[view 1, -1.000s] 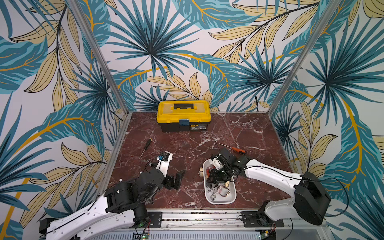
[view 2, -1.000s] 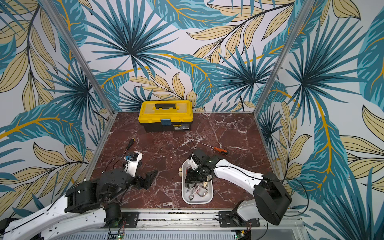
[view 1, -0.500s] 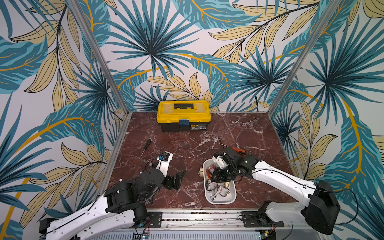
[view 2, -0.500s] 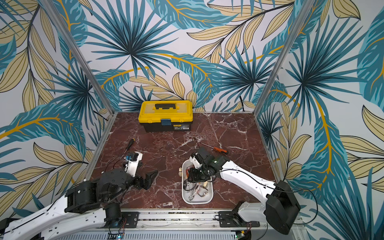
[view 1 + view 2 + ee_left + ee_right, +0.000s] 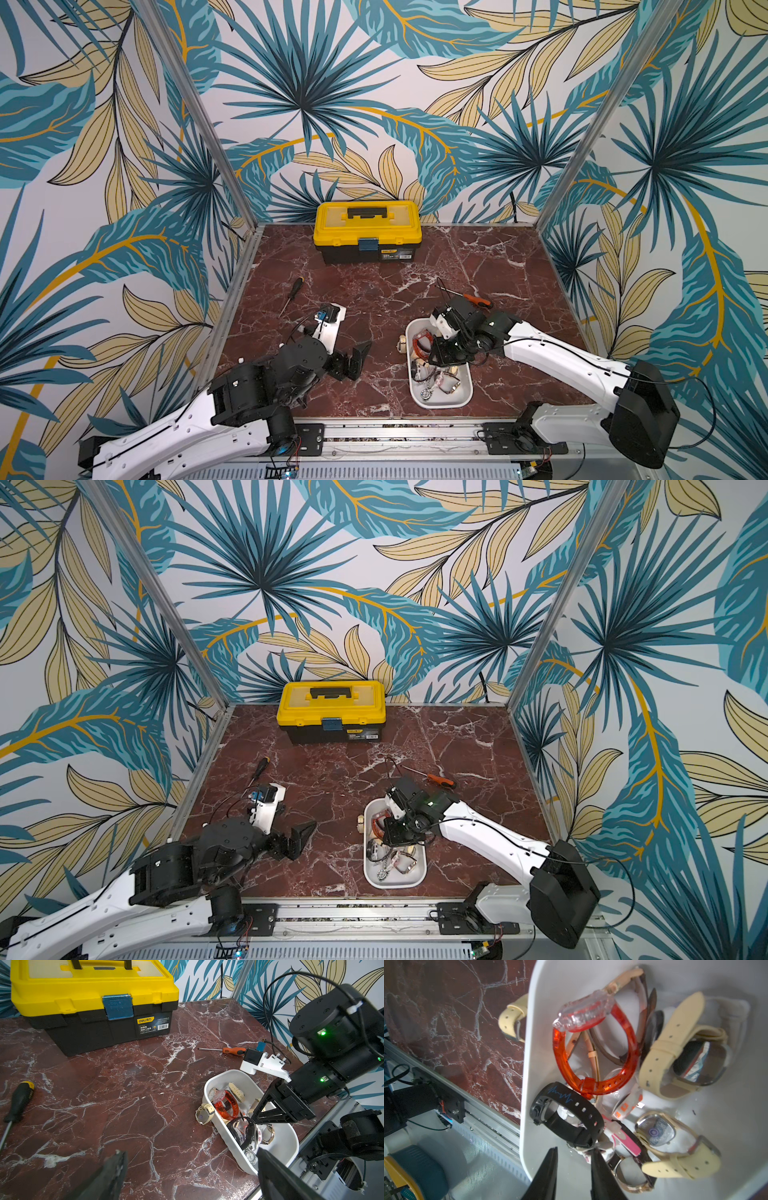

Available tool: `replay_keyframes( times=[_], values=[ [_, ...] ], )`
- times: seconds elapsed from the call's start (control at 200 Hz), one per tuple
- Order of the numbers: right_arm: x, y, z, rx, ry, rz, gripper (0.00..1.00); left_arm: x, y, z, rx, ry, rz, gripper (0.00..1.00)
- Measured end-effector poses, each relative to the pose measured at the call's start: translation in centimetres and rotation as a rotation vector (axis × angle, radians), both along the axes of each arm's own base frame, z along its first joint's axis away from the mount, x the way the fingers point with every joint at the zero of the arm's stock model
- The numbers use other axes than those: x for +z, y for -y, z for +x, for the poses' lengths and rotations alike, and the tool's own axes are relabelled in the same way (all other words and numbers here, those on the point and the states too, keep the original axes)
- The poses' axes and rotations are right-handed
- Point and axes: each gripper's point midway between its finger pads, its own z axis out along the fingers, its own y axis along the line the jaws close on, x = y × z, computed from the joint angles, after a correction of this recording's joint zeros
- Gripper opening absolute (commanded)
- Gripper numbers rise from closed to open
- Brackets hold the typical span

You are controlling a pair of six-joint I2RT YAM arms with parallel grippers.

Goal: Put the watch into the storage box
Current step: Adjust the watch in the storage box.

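The right pincer (image 5: 574,1150) hangs inside the storage box (image 5: 527,1064), its two fingers a narrow gap apart with white box floor and parts of watches showing between them, clamped on nothing. The black watch (image 5: 564,1096), its strap marked with a blue pulse line, lies in the box among other watches, just beyond the fingertips; whether one tip touches its buckle end I cannot tell. A translucent red watch (image 5: 629,1047) rests just past it. A cream-strapped watch (image 5: 204,1112) lies on the desk (image 5: 124,1084), outside, just beside the box's long wall. The left pincer (image 5: 360,355) is spread wide and empty, high over the desk, well apart from the box
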Motion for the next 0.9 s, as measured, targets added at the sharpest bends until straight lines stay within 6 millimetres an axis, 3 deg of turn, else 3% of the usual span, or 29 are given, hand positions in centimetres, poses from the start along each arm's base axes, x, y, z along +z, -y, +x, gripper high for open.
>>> replay_keyframes(
  times=[0.901],
  values=[
    [-3.6, -0.6, 0.5, 0.009, -0.066, -0.044, 0.13, -0.8, 0.0, 0.0, 0.007, -0.016, 0.007, 1.00]
  ],
)
